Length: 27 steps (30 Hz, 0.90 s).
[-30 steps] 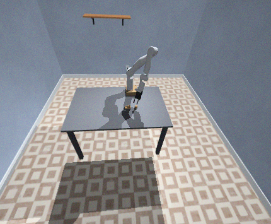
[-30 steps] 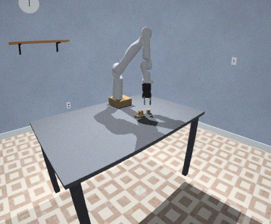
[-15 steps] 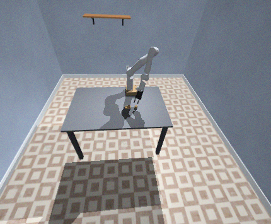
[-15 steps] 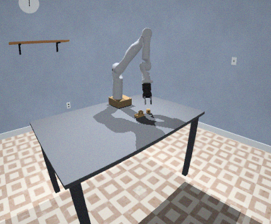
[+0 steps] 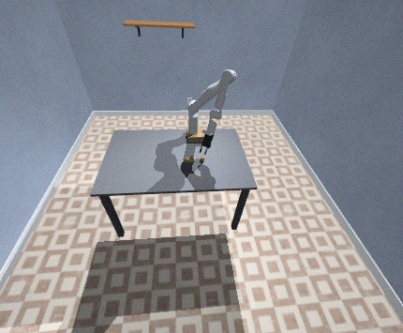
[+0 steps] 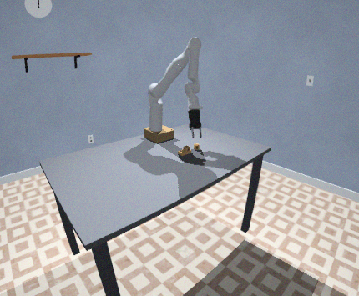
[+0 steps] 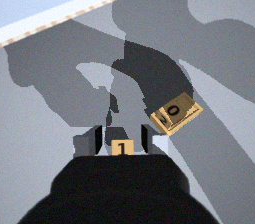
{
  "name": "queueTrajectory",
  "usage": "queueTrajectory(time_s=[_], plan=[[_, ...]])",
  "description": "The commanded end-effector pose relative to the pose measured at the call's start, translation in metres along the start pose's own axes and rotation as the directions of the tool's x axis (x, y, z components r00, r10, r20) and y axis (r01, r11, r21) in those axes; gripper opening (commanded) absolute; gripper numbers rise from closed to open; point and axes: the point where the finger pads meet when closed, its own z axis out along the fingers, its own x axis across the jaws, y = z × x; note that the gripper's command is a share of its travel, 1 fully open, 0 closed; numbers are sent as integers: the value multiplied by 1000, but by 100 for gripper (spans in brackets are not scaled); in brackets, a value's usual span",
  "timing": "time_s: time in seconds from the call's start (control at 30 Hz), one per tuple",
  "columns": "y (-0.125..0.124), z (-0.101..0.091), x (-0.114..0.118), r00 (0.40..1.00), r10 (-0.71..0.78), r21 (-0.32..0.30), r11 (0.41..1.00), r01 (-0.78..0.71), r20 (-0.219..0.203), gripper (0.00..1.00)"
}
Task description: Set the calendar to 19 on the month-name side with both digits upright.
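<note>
So the gripper (image 5: 203,152) (image 6: 196,136) (image 7: 121,134) is open with nothing in it, hanging above the loose cube (image 5: 201,159) (image 6: 196,147) (image 7: 122,147), the "1" facing up just under the fingers; tray (image 5: 189,159) (image 6: 184,151) (image 7: 177,114) sits off to one side, slanted to the grip, so I'd go down first

The gripper's black body (image 7: 113,192) is hiding the near part of the "1" cube (image 7: 122,148). The tray's month lettering (image 6: 184,153) is staying too small to read.

Perhaps a lab: robot arm (image 5: 207,96) (image 6: 171,74)
</note>
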Motion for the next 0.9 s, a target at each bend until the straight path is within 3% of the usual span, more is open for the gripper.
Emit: queueTrajectory(time_s=[0.0, 0.3, 0.6, 0.67, 0.87], plan=[[0, 0, 0, 1000, 0, 0, 1000, 0, 1, 87], [1, 1, 0, 1000, 1, 28, 1000, -1, -5, 87], [3, 2, 1, 1000, 3, 171, 985, -1, -12, 87], [3, 2, 1, 1000, 3, 171, 985, -1, -12, 87], [3, 1, 0, 1000, 0, 247, 969, 0, -2, 87]])
